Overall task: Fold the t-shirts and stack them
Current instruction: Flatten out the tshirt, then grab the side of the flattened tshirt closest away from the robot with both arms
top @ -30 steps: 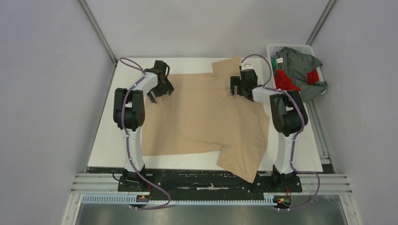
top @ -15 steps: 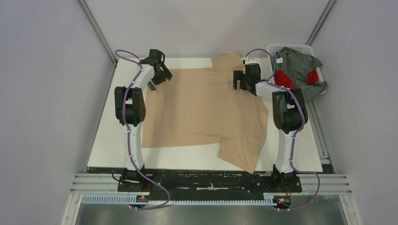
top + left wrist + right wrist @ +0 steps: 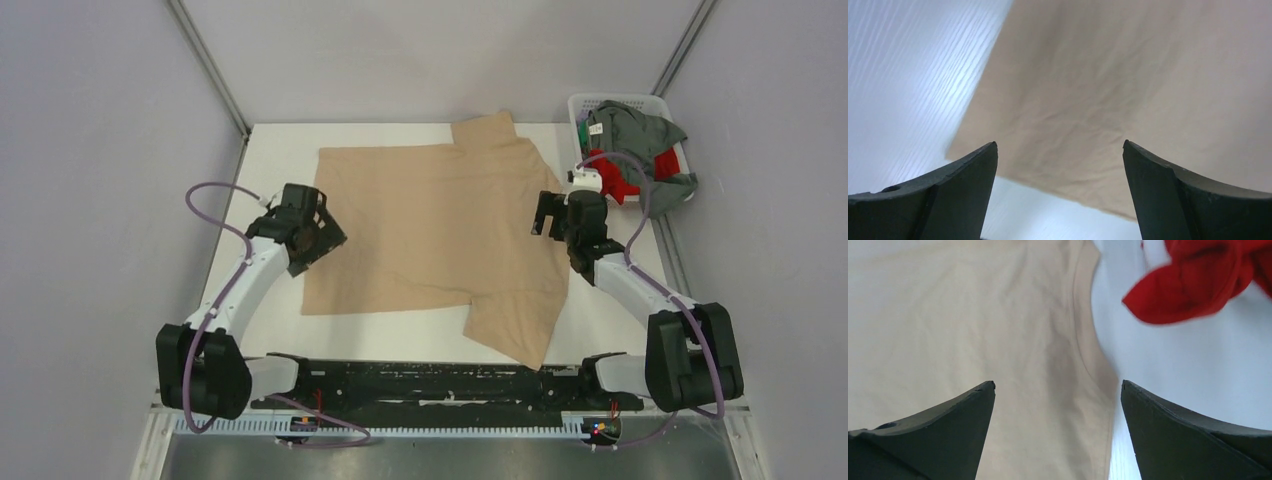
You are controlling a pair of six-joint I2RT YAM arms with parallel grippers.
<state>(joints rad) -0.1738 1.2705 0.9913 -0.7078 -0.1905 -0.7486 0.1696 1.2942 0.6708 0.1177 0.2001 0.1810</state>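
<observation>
Top external view: left claw point(image 3: 322, 238) and right claw point(image 3: 543, 215), both spread and empty, should pinch the tan shirt's point(image 3: 440, 230) side edges evenly.

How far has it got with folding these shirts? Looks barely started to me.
Early on. Done: the tan shirt lies spread flat on the table, unfolded. In hand: nothing gripped; the left gripper and right gripper hover open over its side edges. Left: folding it, then the grey-green shirt and red shirt heaped in the basket, and stacking all three.
</observation>
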